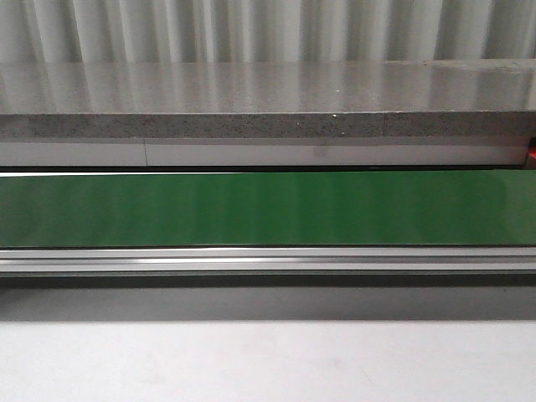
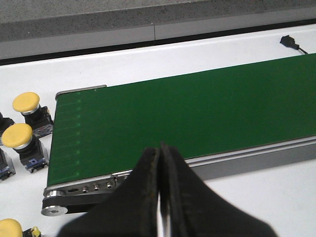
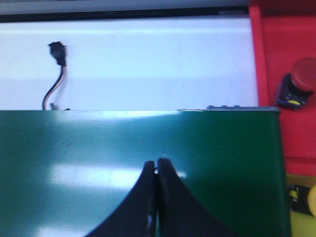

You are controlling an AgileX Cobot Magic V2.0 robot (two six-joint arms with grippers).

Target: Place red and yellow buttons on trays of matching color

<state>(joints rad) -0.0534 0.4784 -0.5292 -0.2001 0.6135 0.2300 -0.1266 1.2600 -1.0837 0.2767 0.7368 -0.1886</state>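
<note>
Both arms wait over the green belt [image 2: 187, 113], left fingers [image 2: 150, 197] and right fingers [image 3: 148, 197] pressed closed, empty. Yellow buttons [image 2: 25, 102] stand on the tabletop off the belt's end; a red button [image 3: 302, 76] sits on the red tray [image 3: 276, 49]. Next, I'd judge, the left must open over a yellow one.

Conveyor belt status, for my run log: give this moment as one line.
belt: bare | left gripper: shut, empty | right gripper: shut, empty | red button: on red tray | yellow buttons: beside belt end

Glossy green belt [image 1: 268, 209], brushed-metal rail [image 1: 268, 261].
</note>
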